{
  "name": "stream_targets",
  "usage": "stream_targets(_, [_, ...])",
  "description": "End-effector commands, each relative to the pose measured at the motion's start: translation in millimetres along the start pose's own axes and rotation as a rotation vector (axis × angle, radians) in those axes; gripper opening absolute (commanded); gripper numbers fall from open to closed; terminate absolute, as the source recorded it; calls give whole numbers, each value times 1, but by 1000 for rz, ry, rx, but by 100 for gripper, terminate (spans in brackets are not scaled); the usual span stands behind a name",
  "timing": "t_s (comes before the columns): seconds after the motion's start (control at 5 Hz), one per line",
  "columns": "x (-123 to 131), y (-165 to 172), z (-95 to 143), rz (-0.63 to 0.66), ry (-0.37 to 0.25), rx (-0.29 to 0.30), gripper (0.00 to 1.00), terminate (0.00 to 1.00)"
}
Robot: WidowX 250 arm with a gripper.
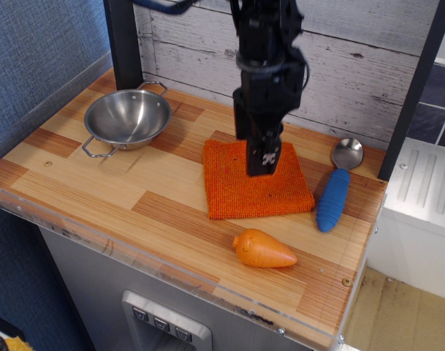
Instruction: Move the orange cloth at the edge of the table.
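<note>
Item 1, orange cloth [256, 183]: flat on the surface [98, 183], right of centre, toward the back wall. Item 2, my claw [264, 167]: pointed down over the cloth's middle; I cannot tell whether it is spread or touching the fabric. Item 3, steel bowl [127, 119]: back left, well apart. Item 4, blue-handled spoon [336, 189]: just right of the cloth. Item 5, plastic carrot [263, 249]: near the front rim.

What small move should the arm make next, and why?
Probably lower a little more and grip the orange cloth. The gripper hangs over its middle, and the cloth lies flat and unlifted on the table, between the bowl and the spoon.
</note>
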State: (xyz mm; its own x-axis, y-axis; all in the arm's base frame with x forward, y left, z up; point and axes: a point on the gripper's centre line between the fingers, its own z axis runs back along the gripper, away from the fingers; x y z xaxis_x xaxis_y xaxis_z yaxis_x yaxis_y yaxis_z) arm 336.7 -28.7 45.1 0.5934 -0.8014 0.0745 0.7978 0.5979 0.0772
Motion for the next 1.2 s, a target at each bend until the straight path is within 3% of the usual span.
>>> stream_targets(0.0, [1,0,-16,20,-30,41,100,0])
stream_targets(0.4, [-11,3,-35,52,-2,54,100,0])
stream_targets(0.8, [-49,11,-34,125,41,101,100,0])
stream_targets(1.0, [-67,14,-42,176,41,86,100,0])
